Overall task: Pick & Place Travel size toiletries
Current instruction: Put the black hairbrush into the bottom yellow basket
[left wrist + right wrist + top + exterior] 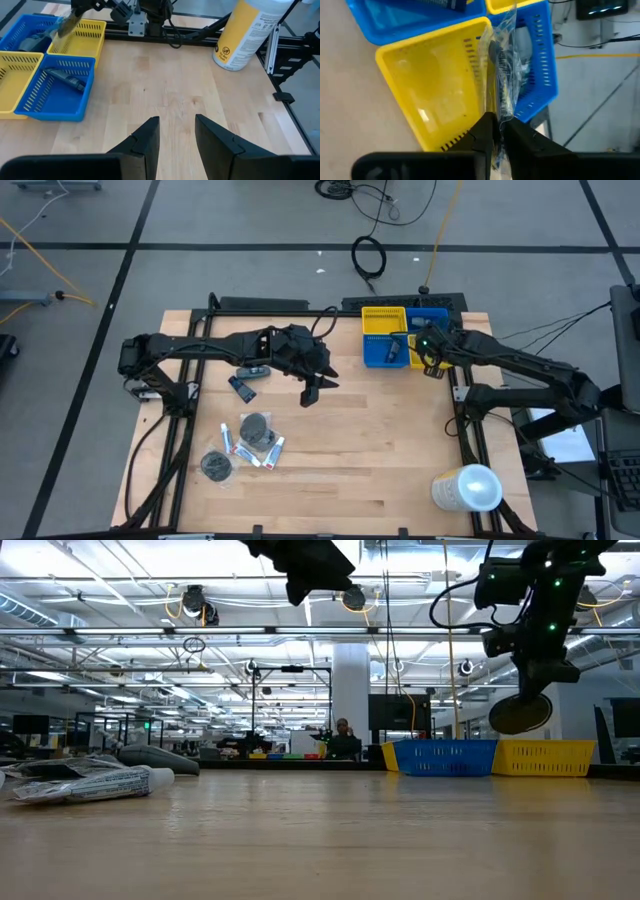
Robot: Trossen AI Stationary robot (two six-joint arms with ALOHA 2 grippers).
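Right gripper (496,131) clamped on clear-wrapped toiletry packet (501,75), held above yellow bin (435,95) and blue bin (540,70), left gripper (176,135) raised mid-table w/ fingers apart, remaining toiletries (250,442) left near table's front-left.

The packet (501,70) pinched in the right gripper (496,131) is wrapped in crinkled clear film; its contents cannot be identified. The white cylinder (248,31) is cut off at the left wrist view's edge. The loose toiletries (250,442) can be told apart in the high view.
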